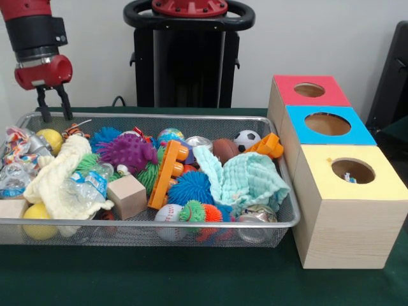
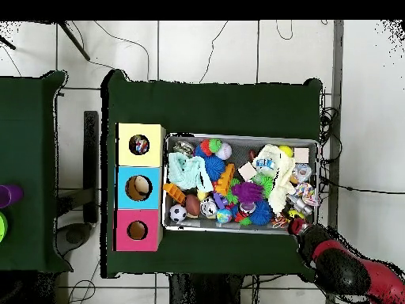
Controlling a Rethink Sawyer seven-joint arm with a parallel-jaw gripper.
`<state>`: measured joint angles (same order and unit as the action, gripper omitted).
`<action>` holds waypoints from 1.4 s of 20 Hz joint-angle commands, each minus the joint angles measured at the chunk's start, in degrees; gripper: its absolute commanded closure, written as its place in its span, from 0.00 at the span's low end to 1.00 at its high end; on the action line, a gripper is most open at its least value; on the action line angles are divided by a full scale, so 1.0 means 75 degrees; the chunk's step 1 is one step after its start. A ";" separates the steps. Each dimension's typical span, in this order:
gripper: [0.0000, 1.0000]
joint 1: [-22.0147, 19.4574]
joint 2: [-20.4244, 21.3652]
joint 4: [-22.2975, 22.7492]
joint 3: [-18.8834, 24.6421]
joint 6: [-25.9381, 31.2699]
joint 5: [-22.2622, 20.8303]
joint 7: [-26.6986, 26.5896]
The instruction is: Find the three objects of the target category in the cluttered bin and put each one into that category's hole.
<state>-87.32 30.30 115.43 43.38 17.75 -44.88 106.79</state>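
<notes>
A wire mesh bin point(image 1: 159, 222) holds a heap of toys. Among them are a purple spiky ball point(image 1: 126, 152), a blue spiky ball point(image 1: 191, 188), a soccer ball point(image 1: 246, 139), a brown football point(image 1: 224, 150), a baseball point(image 1: 168, 213), a wooden block point(image 1: 126, 196) and a water bottle point(image 1: 90, 183). Three boxes with holes stand beside the bin: red point(image 1: 310, 90), blue point(image 1: 327, 123) and yellow point(image 1: 352, 170), the yellow one with a small object inside. My gripper point(image 1: 57, 118) hangs open and empty above the bin's far left corner; overhead, the gripper point(image 2: 298, 227) is at the bin's lower right corner.
A cream cloth point(image 1: 60, 178) and a mint cloth point(image 1: 245, 178) cover part of the heap. An orange toy point(image 1: 169, 171) lies across the middle. Yellow balls point(image 1: 50, 139) sit at the left. Green cloth point(image 1: 191, 274) covers the table around the bin.
</notes>
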 commanded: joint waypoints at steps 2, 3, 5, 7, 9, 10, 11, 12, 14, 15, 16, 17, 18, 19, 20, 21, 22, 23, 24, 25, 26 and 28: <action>0.00 -0.0220 -0.1133 -0.0494 -0.0411 -0.0126 -0.0901 -0.0885; 0.00 -0.0247 -0.1143 -0.0487 -0.0392 -0.0117 -0.0916 -0.0871; 0.00 -0.0291 -0.1104 -0.0439 -0.0358 -0.0077 -0.0903 -0.0850; 0.00 -0.0354 -0.1132 -0.0421 -0.0344 -0.0041 -0.0904 -0.0823; 0.00 -0.0406 -0.1217 -0.0469 -0.0358 0.0010 -0.0891 -0.0781; 0.00 -0.0395 -0.1245 -0.0527 -0.0381 0.0071 -0.0834 -0.0731; 0.00 -0.0401 -0.1268 -0.0558 -0.0373 0.0125 -0.0814 -0.0745; 0.00 -0.0388 -0.1320 -0.0608 -0.0395 0.0199 -0.0785 -0.0761; 0.00 -0.0377 -0.1477 -0.0750 -0.0429 0.0381 -0.0721 -0.0849; 0.00 -0.0376 -0.1564 -0.0825 -0.0429 0.0466 -0.0686 -0.0903; 0.00 -0.0370 -0.1608 -0.0858 -0.0438 0.0488 -0.0671 -0.0906; 0.00 -0.0345 -0.1591 -0.0864 -0.0425 0.0528 -0.0623 -0.0890; 0.00 -0.0286 -0.1526 -0.0870 -0.0414 0.0556 -0.0574 -0.0837; 0.00 -0.0211 -0.1429 -0.0857 -0.0406 0.0569 -0.0525 -0.0756; 0.00 -0.0129 -0.1405 -0.0909 -0.0406 0.0593 -0.0494 -0.0713; 0.00 -0.0041 -0.1416 -0.0991 -0.0412 0.0626 -0.0469 -0.0687; 0.00 0.0063 -0.1471 -0.1119 -0.0428 0.0628 -0.0472 -0.0663; 0.00 0.0168 -0.1521 -0.1231 -0.0462 0.0606 -0.0491 -0.0624; 0.00 0.0269 -0.1580 -0.1349 -0.0498 0.0568 -0.0530 -0.0595; 0.00 0.0356 -0.1695 -0.1518 -0.0522 0.0579 -0.0532 -0.0608; 0.00 0.0430 -0.1860 -0.1739 -0.0525 0.0659 -0.0494 -0.0683; 0.00 0.0555 -0.2127 -0.2145 -0.0480 0.0900 -0.0394 -0.0908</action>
<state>-86.71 21.13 111.43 41.99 17.73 -47.77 106.79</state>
